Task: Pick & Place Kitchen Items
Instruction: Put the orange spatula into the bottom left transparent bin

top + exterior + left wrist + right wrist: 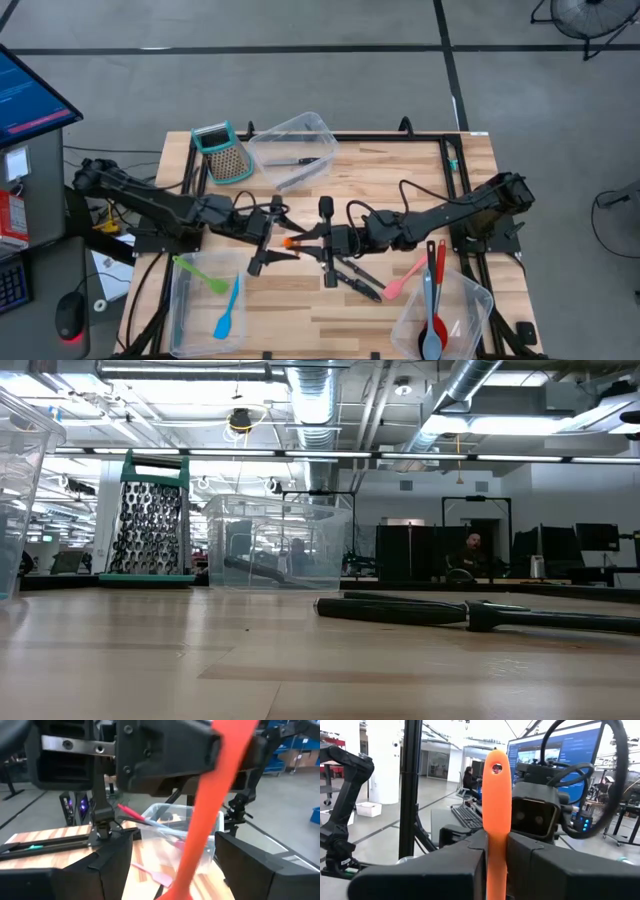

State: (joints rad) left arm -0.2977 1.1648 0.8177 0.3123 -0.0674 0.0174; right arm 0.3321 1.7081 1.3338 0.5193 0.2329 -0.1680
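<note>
Right gripper [497, 865] pinches the orange spatula [497, 795] shut mid-handle; left gripper [170, 865] brackets it, grip unclear — light, stiff handle, floppy blade

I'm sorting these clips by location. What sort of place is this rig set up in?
Probably an open-plan lab or industrial workspace, not a home kitchen: exposed ceiling ducts, a concrete floor, and a person at a desk beside a large monitor.
</note>
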